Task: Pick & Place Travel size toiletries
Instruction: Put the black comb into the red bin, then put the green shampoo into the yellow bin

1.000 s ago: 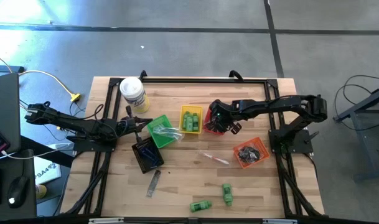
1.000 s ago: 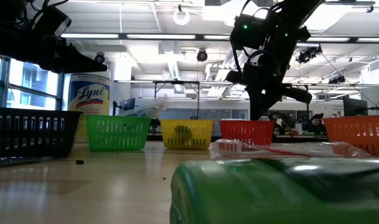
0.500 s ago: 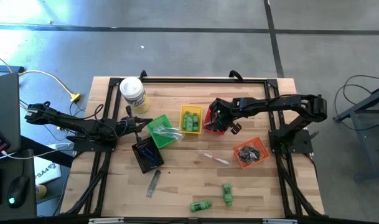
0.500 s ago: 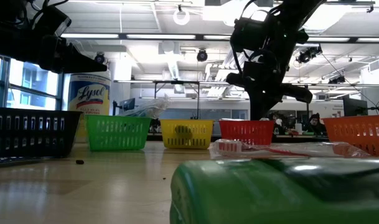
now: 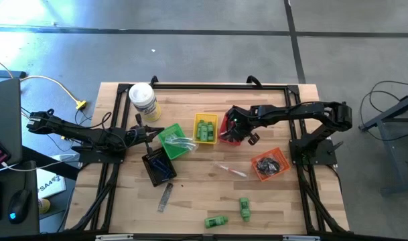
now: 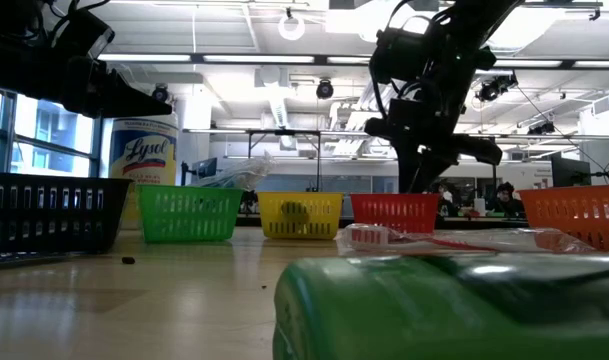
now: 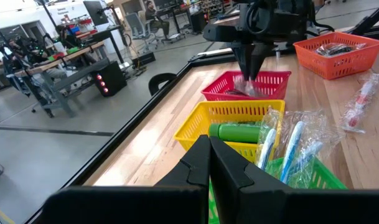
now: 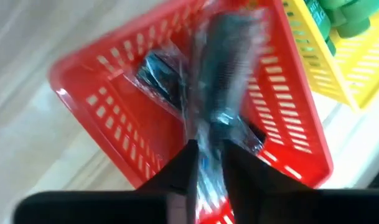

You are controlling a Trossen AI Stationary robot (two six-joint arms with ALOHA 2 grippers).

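Note:
My right gripper (image 5: pixel 233 133) hangs over the red basket (image 8: pixel 77 81), pointing steeply down, its fingers slightly apart. A dark comb in a clear wrapper (image 8: pixel 223 68) shows blurred just beyond the fingertips, over the basket's inside, where another wrapped dark piece (image 8: pixel 158 71) lies. My left gripper (image 7: pixel 209 140) waits shut and level at the table's left, beside the green basket (image 5: pixel 173 142). Green mini bottles lie in the yellow basket (image 5: pixel 205 128), and two more (image 5: pixel 244 207) lie on the table near its front edge. My right gripper's fingers (image 8: pixel 183 168) stand on either side of the wrapper's near end (image 8: pixel 208 146), coming from above. Whether they touch it I cannot tell. The comb hangs below them into the red basket.
A black basket (image 5: pixel 158 166) and an orange basket (image 5: pixel 269 164) stand nearer the front. A wrapped toothbrush (image 5: pixel 230 170) and a grey comb (image 5: pixel 165 196) lie loose on the wood. The white canister (image 5: pixel 143 100) stands at the back left.
My right gripper has stayed over the red basket and turned slightly about its wrist.

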